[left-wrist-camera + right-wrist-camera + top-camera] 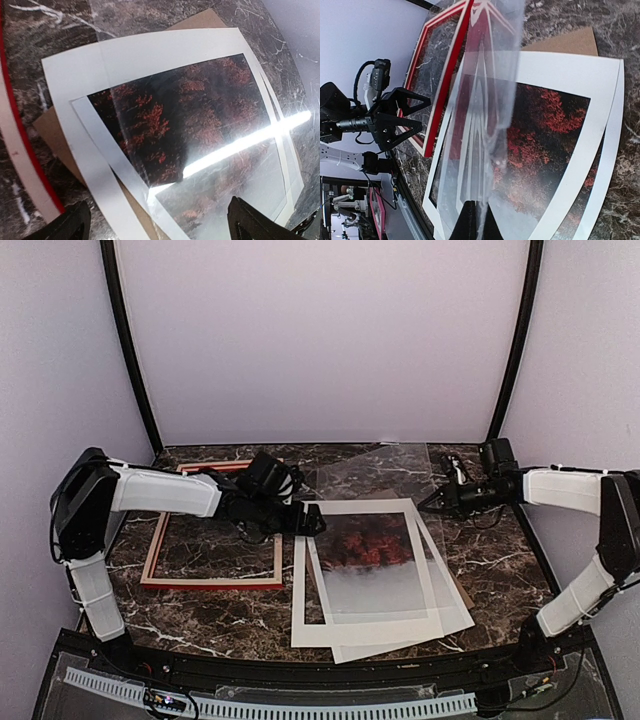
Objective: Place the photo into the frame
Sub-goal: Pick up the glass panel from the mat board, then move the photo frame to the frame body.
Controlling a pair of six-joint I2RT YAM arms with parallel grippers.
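counter [200,625]: dark marble; everything below lies on it or hangs over it.
frame [210,583]: red, lying flat at 9 o'clock from the photo and just beside the mat's left edge. Marble shows through its opening.
photo [362,540]: flat on the counter, right of centre and outside the frame, seen through the mat's window. Red foliage is at its 12 o'clock end, grey mist at its 6 o'clock end.
mat [380,625]: white, lying over the photo. A second white border sticks out beneath it, skewed toward 4 o'clock.
board [50,132]: brown, under the white sheets; only its corners show.
pane [370,472]: clear and tilted, over the 12 o'clock part of the mat and photo. The left wrist view shows a bright glare streak across it. Cannot tell whether its low edge rests on the mat.
right tool [440,502]: at 2 o'clock from the photo, closed, pinching the pane's edge between its fingers; this is plain in the right wrist view.
left tool [305,522]: at 10 o'clock from the photo, between frame and mat, over the mat's corner. Jaws spread wide with nothing between them. Cannot tell whether it touches the mat.
left arm [165,490]: crosses above the frame's 1 o'clock corner.
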